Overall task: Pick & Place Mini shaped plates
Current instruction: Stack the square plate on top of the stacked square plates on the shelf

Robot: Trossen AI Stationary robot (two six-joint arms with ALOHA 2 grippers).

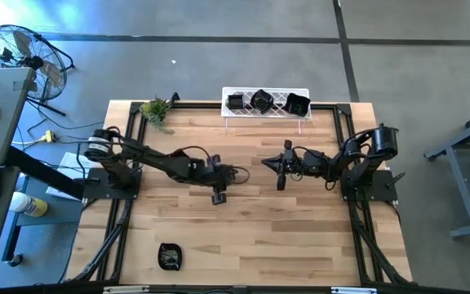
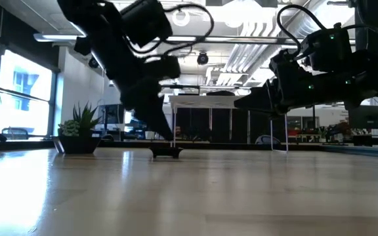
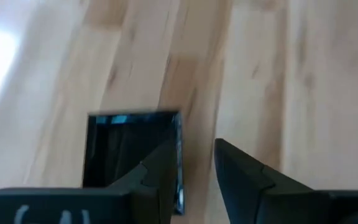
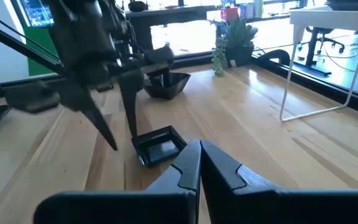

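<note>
Left arm reaching for a square mini plate at mid-table

From above, the left gripper point(image 1: 219, 196) is hovering over a small black square plate point(image 1: 219, 198) on the table point(image 1: 300, 245); three plates are sitting on the white rack point(image 1: 266, 103), another plate point(image 1: 170, 256) near the front edge. At table height, the fingers are just above the rim of the dish point(image 2: 167, 153). The left wrist view is showing the jaws parted across the plate's point(image 3: 132, 149) rim, apparently ready to pinch it. The right gripper point(image 4: 199, 155) is waiting nearby, closed and empty, facing the plate point(image 4: 160, 147).
</note>
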